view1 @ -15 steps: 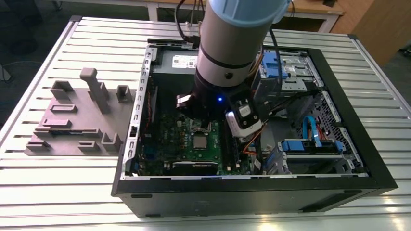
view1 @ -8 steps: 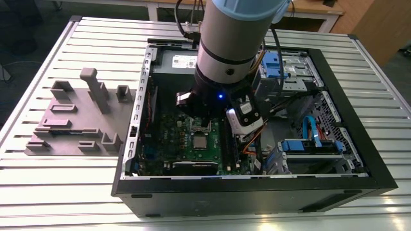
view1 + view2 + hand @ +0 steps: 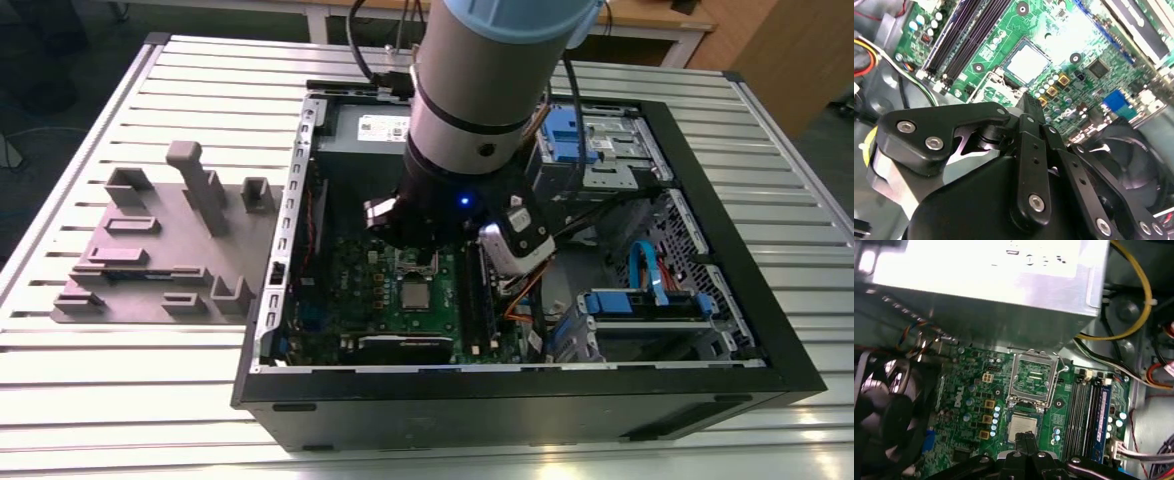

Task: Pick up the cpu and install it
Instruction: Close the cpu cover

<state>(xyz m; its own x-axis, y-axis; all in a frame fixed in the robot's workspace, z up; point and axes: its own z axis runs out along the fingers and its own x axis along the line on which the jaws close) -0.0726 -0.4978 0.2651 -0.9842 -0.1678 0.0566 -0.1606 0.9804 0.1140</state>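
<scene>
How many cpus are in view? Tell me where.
1. The cpu sits on the motherboard, close to the gripper. The arm may hide others.

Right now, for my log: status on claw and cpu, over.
Claw shut, empty, right over the small square silver-topped cpu. Cpu lies flat on green motherboard, beside open silver socket frame. Nothing in the way.

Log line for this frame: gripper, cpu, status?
gripper: shut, empty, just over cpu | cpu: flat on motherboard, beside open socket frame | contact: cannot tell
</scene>
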